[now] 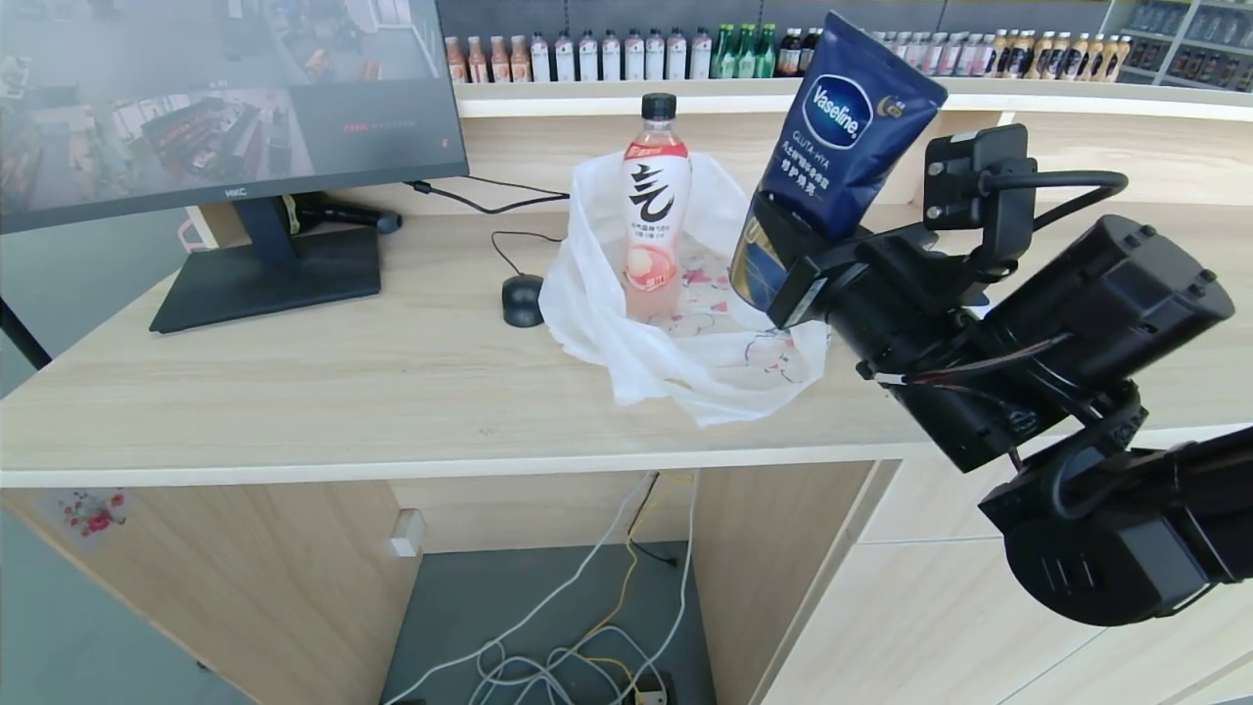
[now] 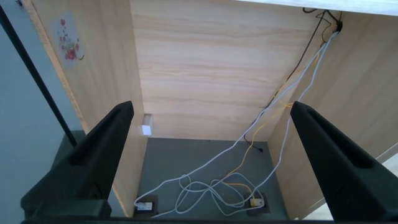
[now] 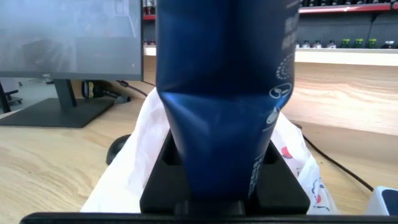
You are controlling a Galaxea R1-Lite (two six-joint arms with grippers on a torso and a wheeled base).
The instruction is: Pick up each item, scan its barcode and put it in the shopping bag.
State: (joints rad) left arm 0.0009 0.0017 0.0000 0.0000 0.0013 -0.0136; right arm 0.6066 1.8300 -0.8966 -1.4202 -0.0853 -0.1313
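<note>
A dark blue lotion pouch is held up over the right side of the white shopping bag, with my right gripper shut on its lower end. From the right wrist the pouch stands between the black fingers, above the bag. A pink drink bottle with a black cap stands upright inside the bag. My left gripper hangs open below the counter, facing the cable recess under the desk.
A monitor on its stand occupies the counter's left. A black mouse lies just left of the bag, with cables behind. A raised shelf with rows of bottles runs along the back. Loose cables lie under the desk.
</note>
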